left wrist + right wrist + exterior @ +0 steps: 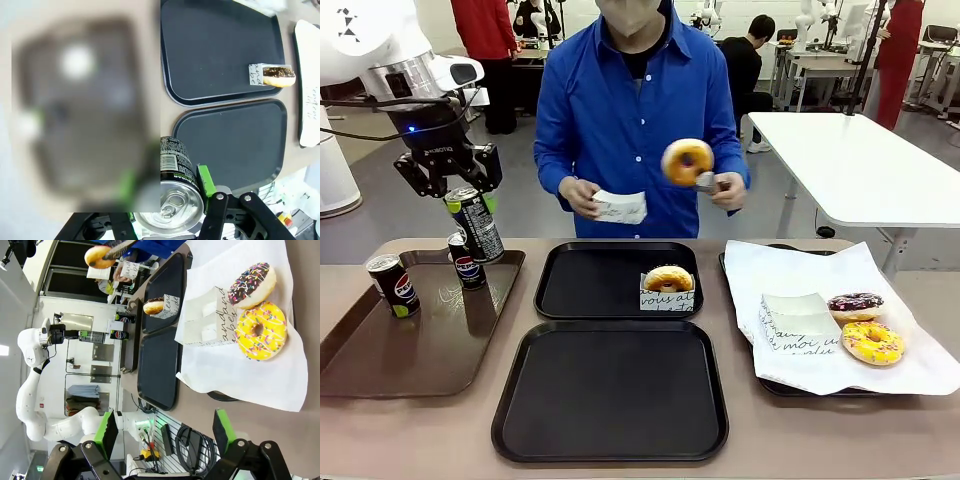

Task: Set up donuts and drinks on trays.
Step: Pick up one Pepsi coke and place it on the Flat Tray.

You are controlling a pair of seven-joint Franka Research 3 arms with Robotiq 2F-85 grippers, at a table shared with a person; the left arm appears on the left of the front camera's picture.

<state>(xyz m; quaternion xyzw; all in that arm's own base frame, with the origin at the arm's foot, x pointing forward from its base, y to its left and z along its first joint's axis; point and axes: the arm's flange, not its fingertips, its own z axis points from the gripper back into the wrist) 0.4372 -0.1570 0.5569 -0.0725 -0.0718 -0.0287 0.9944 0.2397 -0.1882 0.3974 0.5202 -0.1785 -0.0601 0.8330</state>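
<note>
1. The left gripper (468,197) was closed on the upper part of one can (477,226). In the left wrist view, a green pad (205,180) pressed against the can's side just below its silver top.
2. The held can was a slim black cylinder with a green patch. It was tilted over the far right corner of the brown glossy tray (380,360). Whether its base touched the tray could not be determined.
3. Two more cans stood upright on the brown tray: one near its left edge (395,285) and one just beside the held can (467,264).
4. The right gripper (165,432) had its fingers spread wide with nothing between them.
5. Two matte black trays with rounded corners lay at table centre: a far tray (590,290) and a near tray (610,395). A sleeved donut (668,284) sat at the far tray's near right corner.
6. On the right, white paper (920,370) carried a dark-iced donut (855,304), a yellow-iced sprinkled donut (872,343) and an empty sleeve (798,322).
7. The person held a ring donut (687,162) in tongs (708,181) and a paper sleeve (620,207) in the other hand.
</note>
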